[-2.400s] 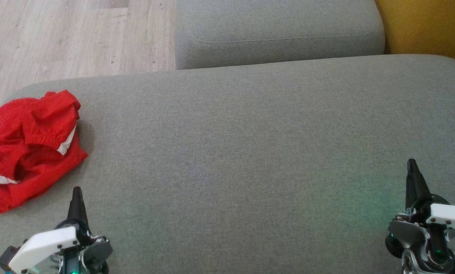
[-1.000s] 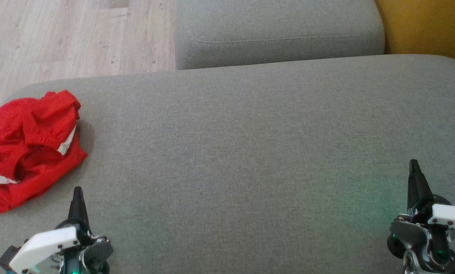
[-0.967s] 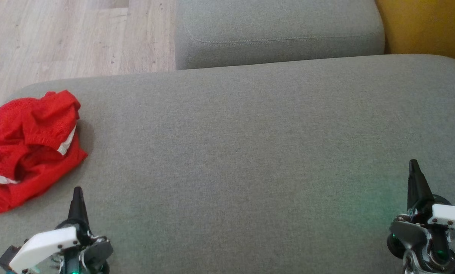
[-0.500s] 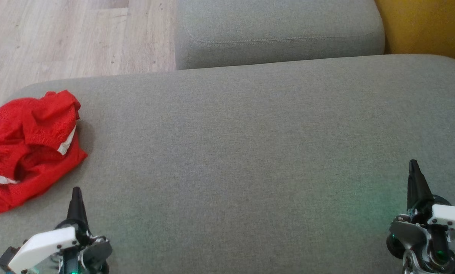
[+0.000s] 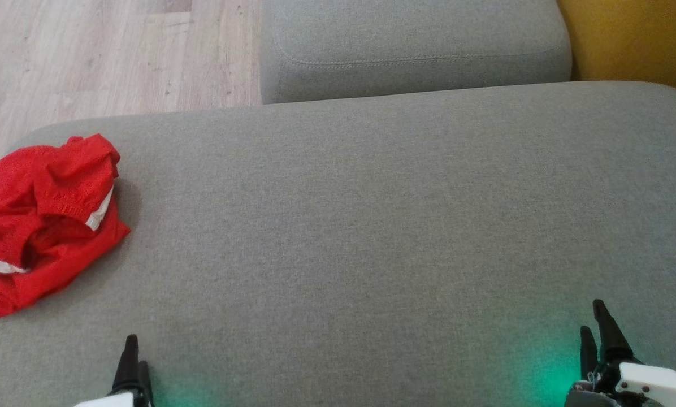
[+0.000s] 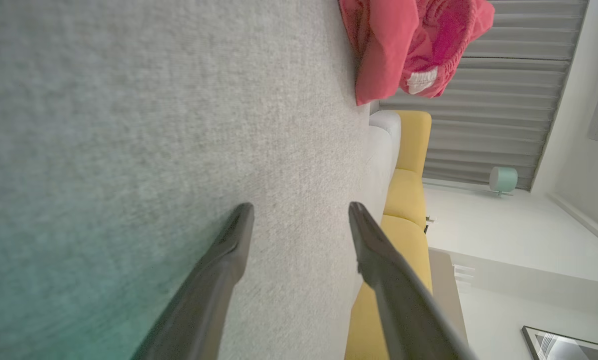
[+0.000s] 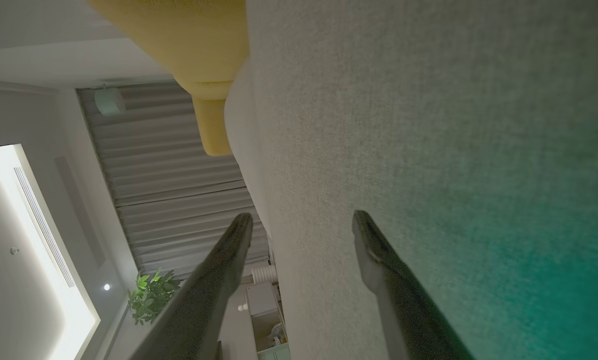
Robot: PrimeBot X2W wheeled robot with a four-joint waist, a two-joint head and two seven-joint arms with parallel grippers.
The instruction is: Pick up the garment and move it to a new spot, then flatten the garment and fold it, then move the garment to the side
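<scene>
The red garment (image 5: pixel 41 217) lies crumpled at the cushion's left end.

A wide grey woven seat cushion (image 5: pixel 372 226) with rounded corners spans the head view. 1 crumpled red garment (image 5: pixel 38 215) with white trim lies on its left end, bunched, its gathered waistband showing, running past the frame's left side. A green glow tints the fabric at 2 spots along the near edge. Pale wood floor (image 5: pixel 100 51) shows beyond the far left corner.
</scene>
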